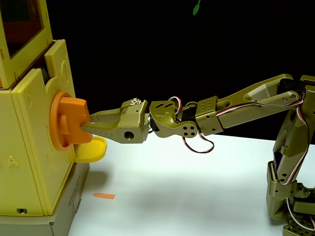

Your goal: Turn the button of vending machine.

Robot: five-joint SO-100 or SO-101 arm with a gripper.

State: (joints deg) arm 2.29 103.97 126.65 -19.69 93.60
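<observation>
The vending machine [29, 162] is a tall pale yellow plastic box at the left of the fixed view, with a dark orange-tinted window [22, 24] at its top. On its right face sits the button [69, 120], a large orange knob with a round disc base and a thick blocky bar sticking out. My olive-green gripper [86, 126] reaches in from the right. Its fingers [101, 118] straddle the bar's right end at about mid-height. One finger seems to run behind the bar. The fingertips are partly hidden by the knob, so the jaw gap is unclear.
A pale yellow rounded tray [93, 150] juts out below the knob. The machine stands on a grey box [69, 206]. A small orange tape mark [104, 196] lies on the white table [197, 196]. The arm's base [290, 196] stands at the right.
</observation>
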